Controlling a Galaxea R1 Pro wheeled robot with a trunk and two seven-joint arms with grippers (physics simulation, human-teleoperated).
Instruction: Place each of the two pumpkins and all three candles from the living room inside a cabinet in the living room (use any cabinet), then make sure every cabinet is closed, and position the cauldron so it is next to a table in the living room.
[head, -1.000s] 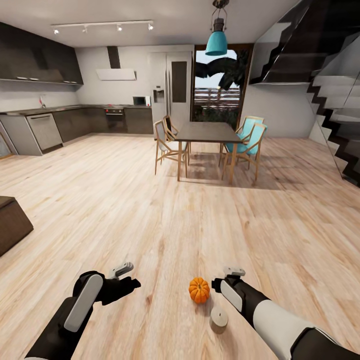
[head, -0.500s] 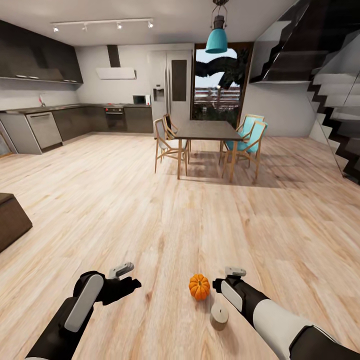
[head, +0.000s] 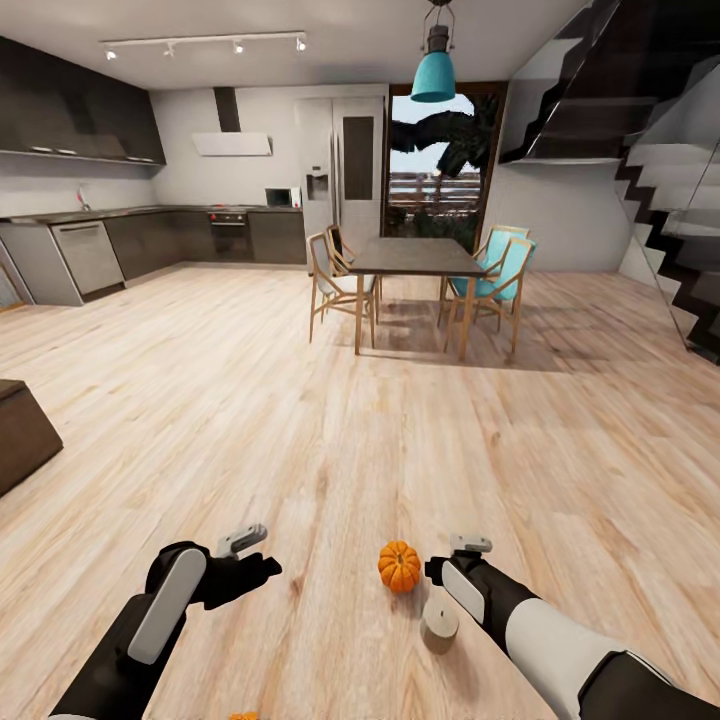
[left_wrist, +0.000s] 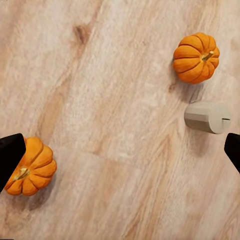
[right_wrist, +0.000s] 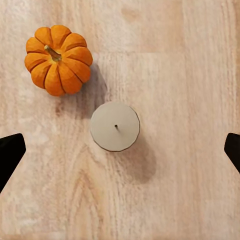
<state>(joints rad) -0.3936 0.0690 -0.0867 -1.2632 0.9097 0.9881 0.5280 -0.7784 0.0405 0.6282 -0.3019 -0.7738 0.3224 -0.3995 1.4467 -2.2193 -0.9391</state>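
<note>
An orange ribbed pumpkin (head: 399, 566) lies on the wood floor between my two arms, and a stubby beige candle (head: 439, 625) stands just nearer to me. My right gripper (head: 451, 558) hangs open above them, with the candle (right_wrist: 115, 126) centred between its fingers and the pumpkin (right_wrist: 58, 59) off to one side. My left gripper (head: 254, 556) is open and holds nothing. Its wrist view looks down on that pumpkin (left_wrist: 196, 57), the candle (left_wrist: 206, 117) and a second pumpkin (left_wrist: 29, 167) by one fingertip. A sliver of the second pumpkin (head: 243, 715) peeks in at the bottom edge.
A low dark brown unit (head: 22, 432) juts in at the left edge; I cannot tell what it is. Farther off stand a dark dining table (head: 415, 262) with chairs, the grey kitchen (head: 150, 240) at back left and stairs (head: 680, 240) on the right. Wide wood floor lies between.
The whole picture has shifted slightly, so the camera moved. The pumpkin and candle sit a little higher in it, and the second pumpkin's edge has come in at the bottom. Both arms hold their pose.
</note>
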